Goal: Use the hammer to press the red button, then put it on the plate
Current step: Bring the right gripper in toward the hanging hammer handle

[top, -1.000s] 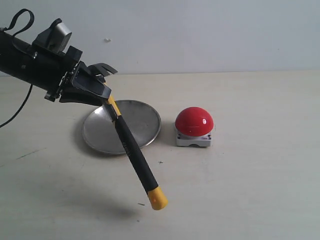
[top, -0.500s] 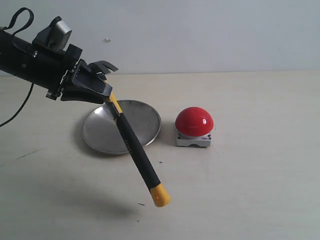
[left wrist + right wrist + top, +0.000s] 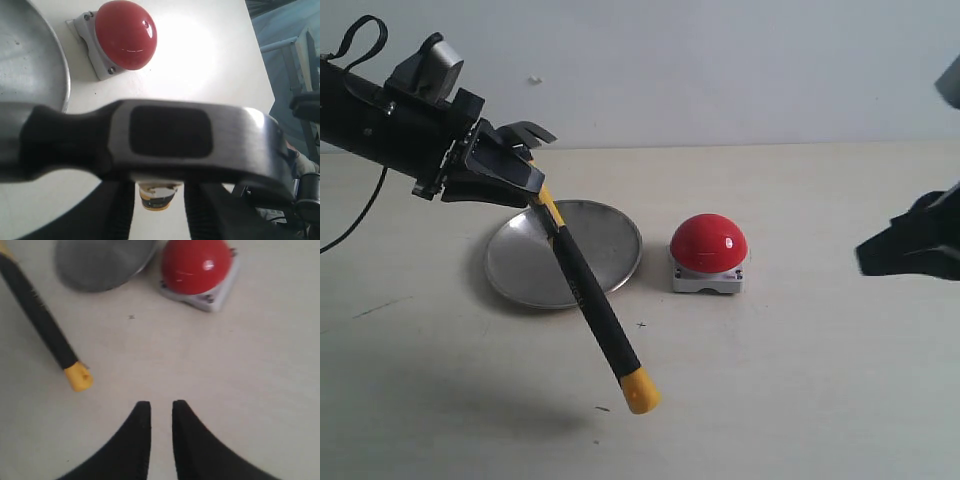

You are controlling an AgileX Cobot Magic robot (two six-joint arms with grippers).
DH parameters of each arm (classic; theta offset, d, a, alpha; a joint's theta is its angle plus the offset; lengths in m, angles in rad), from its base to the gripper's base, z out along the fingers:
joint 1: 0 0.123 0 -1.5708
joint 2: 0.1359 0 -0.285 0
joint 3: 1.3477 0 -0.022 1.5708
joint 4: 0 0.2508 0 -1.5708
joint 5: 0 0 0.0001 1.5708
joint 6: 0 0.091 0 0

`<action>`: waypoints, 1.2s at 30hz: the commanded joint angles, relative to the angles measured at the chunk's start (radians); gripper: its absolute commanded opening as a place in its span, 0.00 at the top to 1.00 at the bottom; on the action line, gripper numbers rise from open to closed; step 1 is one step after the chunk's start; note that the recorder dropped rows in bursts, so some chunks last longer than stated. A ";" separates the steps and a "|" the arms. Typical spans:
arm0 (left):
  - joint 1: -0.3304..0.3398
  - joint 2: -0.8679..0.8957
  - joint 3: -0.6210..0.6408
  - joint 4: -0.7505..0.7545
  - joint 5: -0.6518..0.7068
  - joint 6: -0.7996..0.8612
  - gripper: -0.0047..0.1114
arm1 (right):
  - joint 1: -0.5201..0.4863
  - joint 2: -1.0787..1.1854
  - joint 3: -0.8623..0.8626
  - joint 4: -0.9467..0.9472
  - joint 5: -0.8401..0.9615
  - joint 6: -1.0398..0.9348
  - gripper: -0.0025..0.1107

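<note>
My left gripper (image 3: 533, 193) is shut on the hammer (image 3: 590, 300) at its yellow neck, just under the dark head (image 3: 170, 132). The hammer hangs in the air. Its black handle slants down over the near rim of the silver plate (image 3: 520, 265), and its yellow end (image 3: 638, 392) hangs above the table. The red button (image 3: 708, 243) sits on its grey base to the right of the plate, apart from the hammer. My right gripper (image 3: 866, 259) hovers at the far right. Its fingers (image 3: 141, 412) stand nearly together with nothing between them.
The right wrist view looks down on the button (image 3: 195, 265), the plate (image 3: 100, 260) and the hammer's handle (image 3: 40, 315), with bare table in front of the right gripper (image 3: 157, 407). A grey wall stands behind the table.
The right gripper has come into the exterior view at the right edge. The left gripper and hammer shifted slightly right a second ago and have held still since.
</note>
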 commanded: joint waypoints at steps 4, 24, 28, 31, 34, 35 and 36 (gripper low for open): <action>-0.001 -0.013 -0.001 -0.071 0.011 0.006 0.96 | 0.221 0.135 -0.009 0.149 -0.067 -0.219 0.57; -0.001 -0.013 -0.001 -0.070 0.011 0.004 0.96 | 0.444 0.432 -0.019 0.669 -0.214 -0.780 0.40; -0.001 -0.013 -0.001 -0.071 0.011 0.004 0.96 | 0.509 0.455 -0.035 0.669 -0.285 -0.815 0.35; -0.001 -0.013 -0.001 -0.070 0.011 0.004 0.96 | 0.549 0.464 -0.044 0.665 -0.382 -0.828 0.35; -0.001 -0.013 -0.001 -0.070 0.011 0.004 0.96 | 0.579 0.465 -0.044 0.674 -0.437 -0.836 0.35; -0.001 -0.013 -0.001 -0.070 0.011 0.004 0.96 | 0.588 0.465 -0.044 0.678 -0.449 -0.836 0.35; -0.001 -0.013 -0.001 -0.071 0.011 0.004 0.96 | 0.593 0.465 -0.044 0.689 -0.456 -0.836 0.35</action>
